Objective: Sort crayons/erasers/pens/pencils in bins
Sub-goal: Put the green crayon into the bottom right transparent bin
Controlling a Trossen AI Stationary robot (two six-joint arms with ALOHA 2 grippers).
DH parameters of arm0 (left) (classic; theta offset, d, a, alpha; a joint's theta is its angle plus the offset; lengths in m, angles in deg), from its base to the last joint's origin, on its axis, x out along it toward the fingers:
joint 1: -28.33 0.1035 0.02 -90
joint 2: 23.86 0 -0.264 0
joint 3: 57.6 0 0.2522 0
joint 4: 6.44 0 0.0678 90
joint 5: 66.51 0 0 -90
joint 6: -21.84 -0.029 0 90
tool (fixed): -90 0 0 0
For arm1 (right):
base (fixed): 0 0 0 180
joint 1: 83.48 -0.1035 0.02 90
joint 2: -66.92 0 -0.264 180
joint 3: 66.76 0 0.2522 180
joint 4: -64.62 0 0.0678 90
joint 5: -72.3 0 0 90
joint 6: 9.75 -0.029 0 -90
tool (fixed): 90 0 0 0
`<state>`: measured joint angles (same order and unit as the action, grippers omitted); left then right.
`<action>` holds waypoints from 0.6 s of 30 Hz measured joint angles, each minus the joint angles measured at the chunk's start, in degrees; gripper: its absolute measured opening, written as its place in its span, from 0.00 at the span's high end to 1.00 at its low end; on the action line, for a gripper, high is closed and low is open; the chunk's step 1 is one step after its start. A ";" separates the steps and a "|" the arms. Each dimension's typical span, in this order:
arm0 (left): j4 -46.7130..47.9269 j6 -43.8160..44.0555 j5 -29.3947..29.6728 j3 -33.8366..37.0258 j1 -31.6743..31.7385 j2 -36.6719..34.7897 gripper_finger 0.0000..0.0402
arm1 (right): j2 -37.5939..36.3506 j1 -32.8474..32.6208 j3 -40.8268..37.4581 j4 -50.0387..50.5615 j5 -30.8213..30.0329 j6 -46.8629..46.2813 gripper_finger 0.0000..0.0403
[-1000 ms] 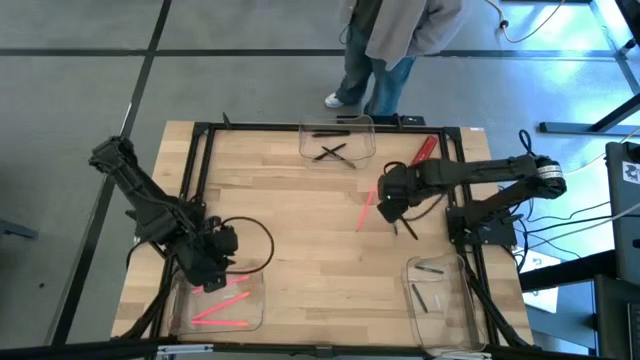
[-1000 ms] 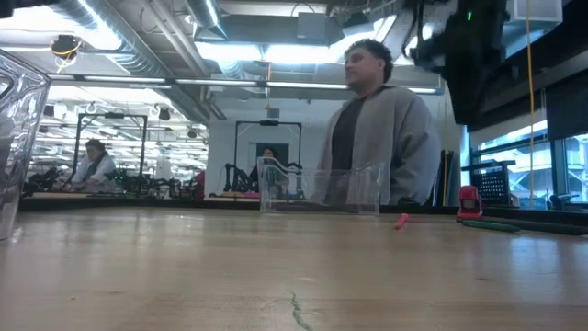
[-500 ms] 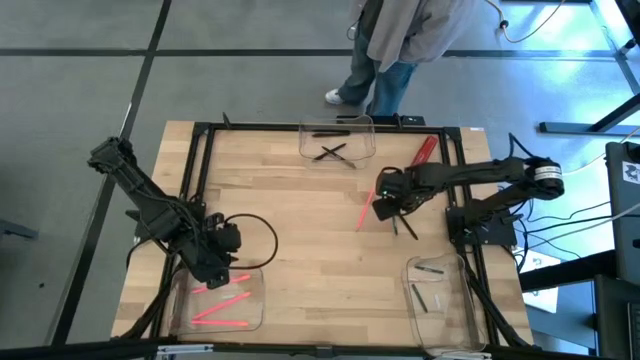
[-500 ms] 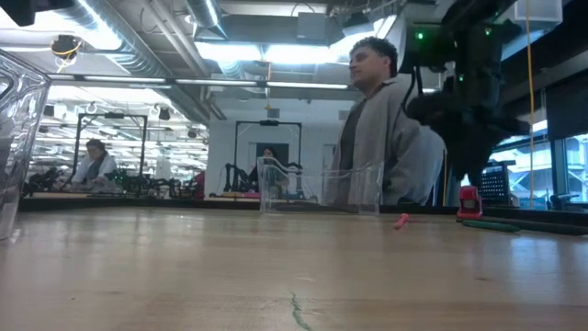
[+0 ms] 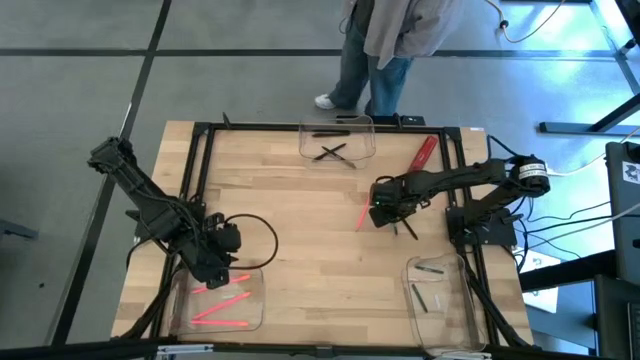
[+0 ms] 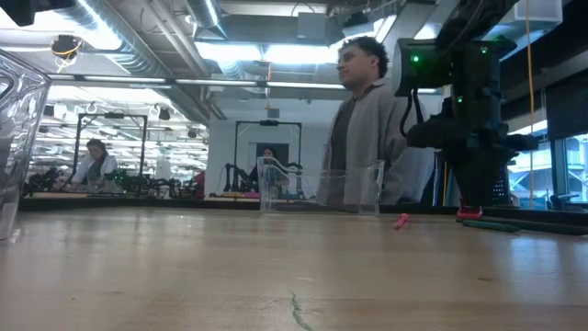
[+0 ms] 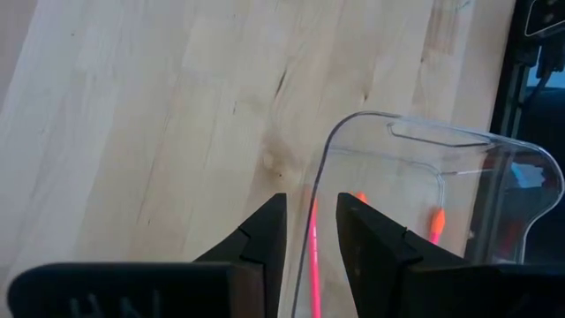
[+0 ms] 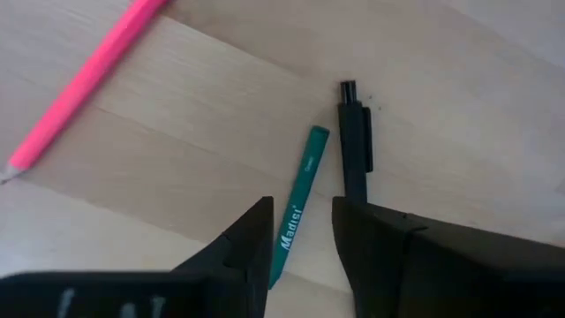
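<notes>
The right hand (image 5: 378, 214) hangs low at right of centre in the overhead frame, its fingers parted astride a green crayon (image 8: 295, 217) lying on the bench (image 5: 300, 230), a black pen (image 8: 356, 141) just beside and a pink pencil (image 5: 364, 213) nearby. At lower left, the left hand (image 5: 222, 262) hangs open above a clear bin (image 5: 255, 300) holding pink pencils (image 5: 222, 318). Two more bins (image 5: 366, 150) sit at top centre and lower right. A person (image 5: 385, 40) stands beyond the bench.
</notes>
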<state>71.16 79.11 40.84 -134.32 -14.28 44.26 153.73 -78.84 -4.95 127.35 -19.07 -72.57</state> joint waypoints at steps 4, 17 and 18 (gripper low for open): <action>-0.06 -0.61 0.00 0.00 0.00 0.00 0.77 | 1.76 -0.67 0.00 -0.06 0.00 -1.43 0.70; -0.05 -0.87 0.02 0.00 0.00 0.00 0.76 | 9.07 -1.22 0.37 -3.17 1.49 -1.37 0.70; -0.07 -0.87 0.02 0.00 0.00 0.00 0.76 | 9.15 -1.22 0.37 -3.17 1.49 -1.35 0.70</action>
<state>71.09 78.24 40.86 -134.32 -14.28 44.26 162.88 -80.06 -4.57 124.18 -17.58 -73.91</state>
